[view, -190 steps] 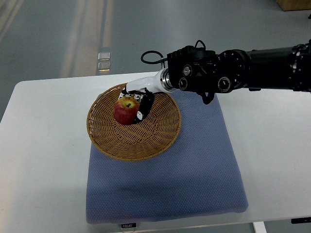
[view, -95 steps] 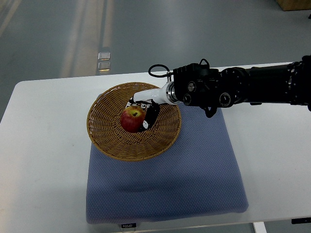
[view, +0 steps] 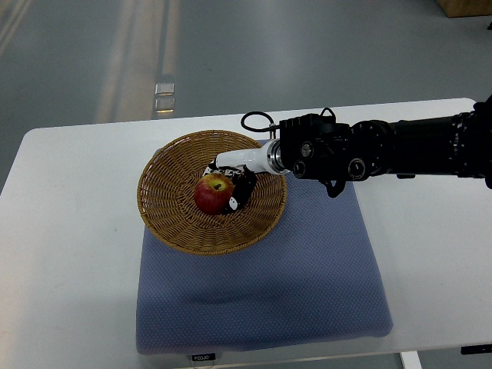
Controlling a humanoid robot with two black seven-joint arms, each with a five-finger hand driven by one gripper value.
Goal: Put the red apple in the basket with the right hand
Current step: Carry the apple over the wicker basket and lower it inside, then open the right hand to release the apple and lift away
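From the top view, a round red apple (view: 214, 194) with a yellow patch near its small brown stem sits in the middle of a round brown woven wicker basket (view: 173, 223). The stem end faces up. The right hand (view: 234, 184), white with black fingers, comes in from the right on a thick black arm (view: 384, 148). Its fingers curl against the right side of the apple and hold it. The basket rests on the far left part of a blue-grey soft square mat (view: 307, 284). The mat lies on a white flat table (view: 69, 269).
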